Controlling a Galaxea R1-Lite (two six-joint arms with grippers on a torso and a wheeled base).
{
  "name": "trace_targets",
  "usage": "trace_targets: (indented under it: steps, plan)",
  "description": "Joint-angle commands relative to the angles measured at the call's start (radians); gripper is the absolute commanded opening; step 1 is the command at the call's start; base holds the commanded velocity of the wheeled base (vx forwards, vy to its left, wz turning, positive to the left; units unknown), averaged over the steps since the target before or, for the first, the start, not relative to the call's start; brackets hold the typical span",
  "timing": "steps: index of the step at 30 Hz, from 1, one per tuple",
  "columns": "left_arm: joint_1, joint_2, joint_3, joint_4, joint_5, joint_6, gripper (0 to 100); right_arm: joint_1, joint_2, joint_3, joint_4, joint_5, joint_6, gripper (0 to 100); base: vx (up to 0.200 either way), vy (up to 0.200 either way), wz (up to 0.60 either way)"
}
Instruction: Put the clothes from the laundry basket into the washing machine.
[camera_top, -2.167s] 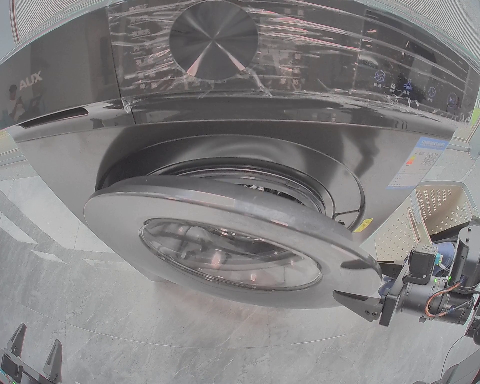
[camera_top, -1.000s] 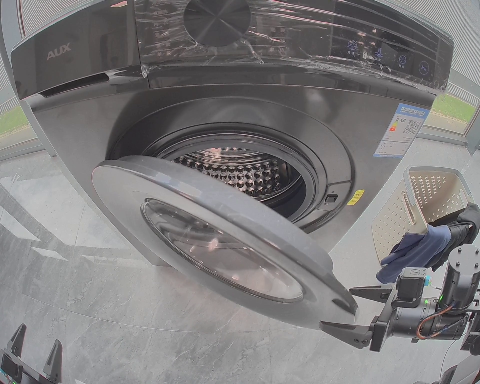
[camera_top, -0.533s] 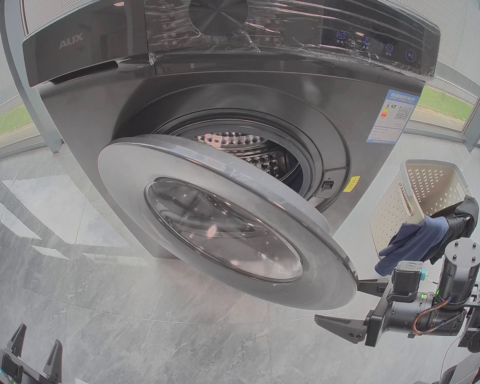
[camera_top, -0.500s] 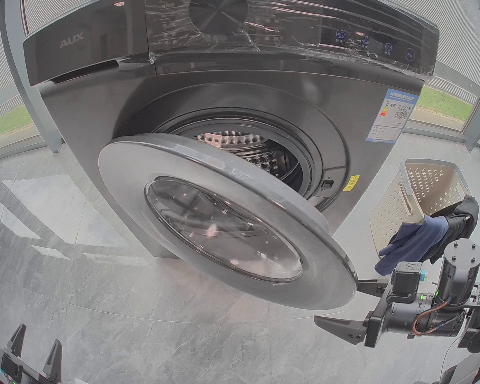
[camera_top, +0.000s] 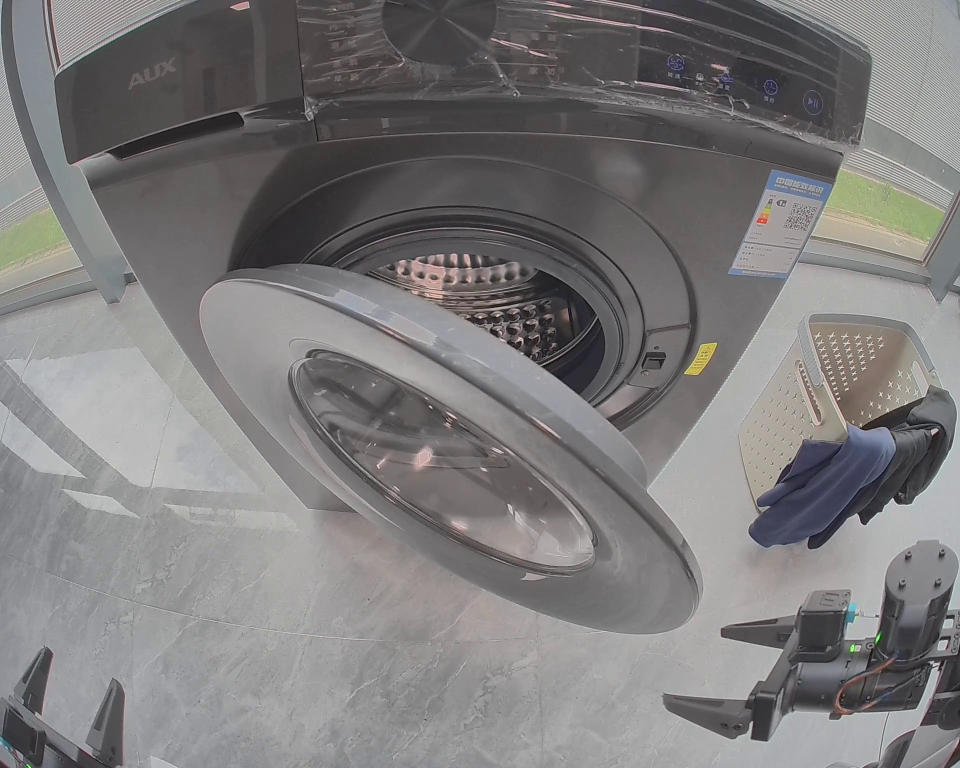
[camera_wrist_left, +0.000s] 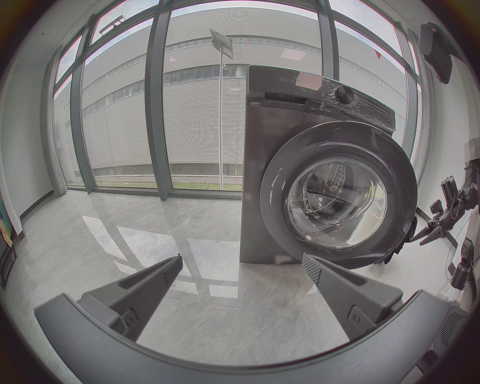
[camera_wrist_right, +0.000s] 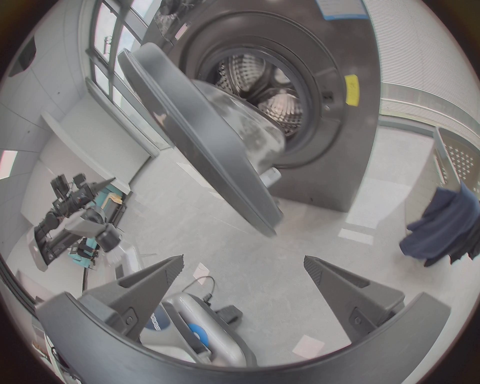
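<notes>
Dark grey front-loading washing machine (camera_top: 480, 170): its round glass-windowed door (camera_top: 440, 450) is partly open on the left hinge, with the dimpled steel drum (camera_top: 490, 300) exposed.

Beige perforated plastic laundry basket (camera_top: 860, 365) stands on the grey marbled floor (camera_top: 250, 620), just right of the machine.

2 items hang over the basket's near rim, down its outer wall: a dark blue garment (camera_top: 822, 485) and, touching it, a black garment (camera_top: 915, 440).

Right gripper (camera_top: 697, 668): low, in front of the basket and clear of the door's edge. Fingers are spread wide with nothing between them.

Left gripper (camera_top: 80, 668): low on the robot's left, well apart from the machine. Fingers are likewise spread wide and it is empty.
</notes>
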Motion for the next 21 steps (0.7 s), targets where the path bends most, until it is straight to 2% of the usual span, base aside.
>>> trace_targets:
  steps: [1, 4, 6, 10, 14, 17, 21]
  plan:
    - [-0.001, -0.018, 0.015, -0.001, 0.001, 0.0, 100, -0.116, -0.062, 0.096, 0.013, -0.016, -0.021, 100, 0.0, 0.0, 0.0]
    - [0.0, -0.018, 0.015, 0.001, 0.001, 0.0, 100, -0.206, -0.053, 0.073, 0.003, -0.012, -0.022, 100, 0.0, 0.0, 0.0]
    - [0.0, -0.018, 0.015, -0.001, 0.001, 0.0, 100, -0.251, -0.044, 0.022, 0.013, -0.007, -0.021, 100, 0.0, 0.0, 0.0]
    - [-0.001, -0.018, 0.015, 0.001, 0.001, 0.0, 100, -0.28, -0.004, -0.065, 0.016, -0.01, -0.019, 100, 0.0, 0.0, 0.0]
    - [-0.001, -0.018, 0.015, -0.001, 0.001, 0.0, 100, -0.275, 0.057, -0.159, 0.014, -0.015, -0.018, 100, 0.0, 0.0, 0.0]
    - [0.0, -0.018, 0.015, -0.001, 0.001, 0.0, 100, -0.266, 0.096, -0.188, 0.005, -0.015, -0.019, 100, 0.0, 0.0, 0.0]
    - [-0.001, -0.018, 0.015, -0.001, 0.001, 0.0, 100, -0.16, 0.114, -0.163, 0.014, -0.013, -0.009, 100, 0.0, 0.0, 0.0]
